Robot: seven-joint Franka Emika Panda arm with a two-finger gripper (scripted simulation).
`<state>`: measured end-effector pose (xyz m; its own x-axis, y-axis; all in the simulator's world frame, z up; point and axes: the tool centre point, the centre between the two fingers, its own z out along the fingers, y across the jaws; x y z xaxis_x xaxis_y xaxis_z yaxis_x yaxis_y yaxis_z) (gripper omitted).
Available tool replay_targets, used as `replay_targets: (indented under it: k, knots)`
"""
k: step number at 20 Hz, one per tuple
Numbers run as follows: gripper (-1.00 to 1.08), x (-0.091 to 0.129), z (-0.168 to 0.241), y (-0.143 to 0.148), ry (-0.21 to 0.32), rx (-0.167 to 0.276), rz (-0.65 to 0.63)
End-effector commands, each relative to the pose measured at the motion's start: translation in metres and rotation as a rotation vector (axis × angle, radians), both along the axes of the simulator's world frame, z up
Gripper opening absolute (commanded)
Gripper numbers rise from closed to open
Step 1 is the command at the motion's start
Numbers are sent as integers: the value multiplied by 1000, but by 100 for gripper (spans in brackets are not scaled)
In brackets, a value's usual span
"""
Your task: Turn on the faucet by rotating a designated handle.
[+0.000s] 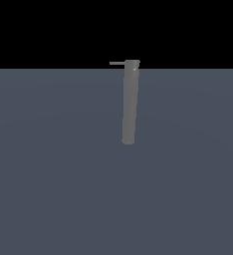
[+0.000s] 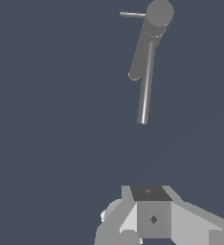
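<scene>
The faucet (image 1: 129, 102) is a long matte grey cylinder standing on the blue-grey floor in the exterior view. The handle (image 1: 116, 63), a thin short rod, sticks out from its top end toward the exterior view's left. In the wrist view I look down on the faucet (image 2: 146, 45) from above. Its round top shows, the handle (image 2: 132, 15) juts sideways from it, and a slim shiny rod (image 2: 144, 95) runs along and past the body. My gripper (image 2: 151, 192) shows only as white and grey blocks at the frame edge, well apart from the faucet. Its jaws cannot be made out.
A flat blue-grey floor (image 1: 54, 174) spreads around the faucet in every direction. Above its far edge the exterior view is black. No other objects show.
</scene>
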<state>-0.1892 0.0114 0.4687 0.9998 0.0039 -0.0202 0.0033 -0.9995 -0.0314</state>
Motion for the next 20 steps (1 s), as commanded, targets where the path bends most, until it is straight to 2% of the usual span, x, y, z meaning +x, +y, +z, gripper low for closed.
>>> replay_targets:
  k: [1,10,20]
  knots:
    - [-100,18,-2,-1,-1,-2,-6]
    - [-100,94,-23,-4,-5,-11,-32]
    - [-100,176,-65,-8,-11,-20,-59]
